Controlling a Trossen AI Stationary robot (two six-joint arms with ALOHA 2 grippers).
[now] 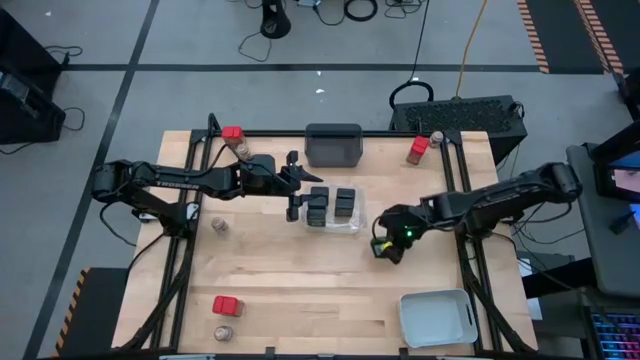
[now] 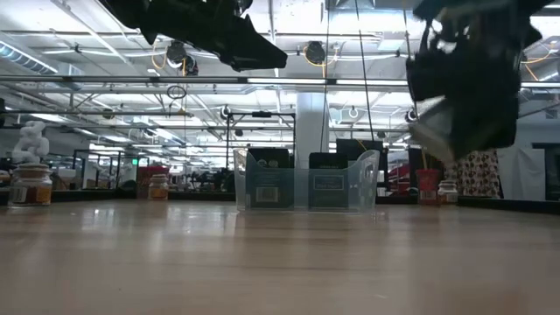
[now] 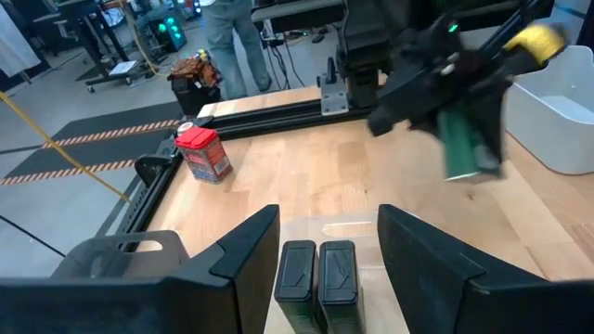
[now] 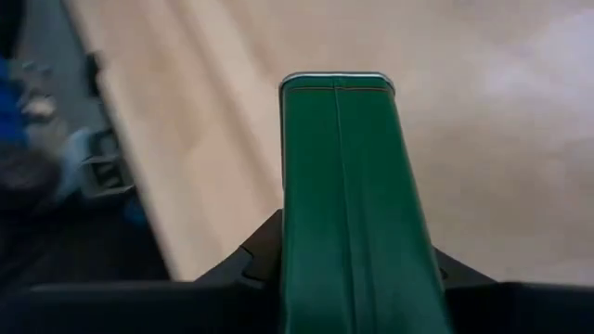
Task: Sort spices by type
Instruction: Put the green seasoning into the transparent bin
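Note:
My right gripper (image 1: 386,244) is shut on a boxy green spice tin (image 4: 343,176), in the air right of the clear tray (image 1: 357,224). The same tin (image 3: 464,147) shows in the left wrist view. Several black boxy spices (image 1: 331,206) stand upright inside the clear tray. My left gripper (image 1: 296,186) hovers open at the tray's left end, its fingers (image 3: 246,255) spread above two black boxes (image 3: 318,271). Red-topped spices (image 1: 227,305) and round jars (image 1: 218,226) stand loose on the table. My right gripper pinches the green tin between its two fingers by its two broad faces, at the tin's near end. The tin runs out along the fingers, its far end (image 4: 338,82) free. The fingers slant downward, and the tin is lifted clear of the table.
A dark grey tray (image 1: 333,146) sits at the far edge and a pale grey tray (image 1: 437,318) at the near right corner. More red-topped spices (image 1: 232,134) (image 1: 418,148) and jars (image 1: 437,137) (image 1: 224,332) stand near the table's corners. The bare wood (image 1: 310,290) lies in front of the clear tray.

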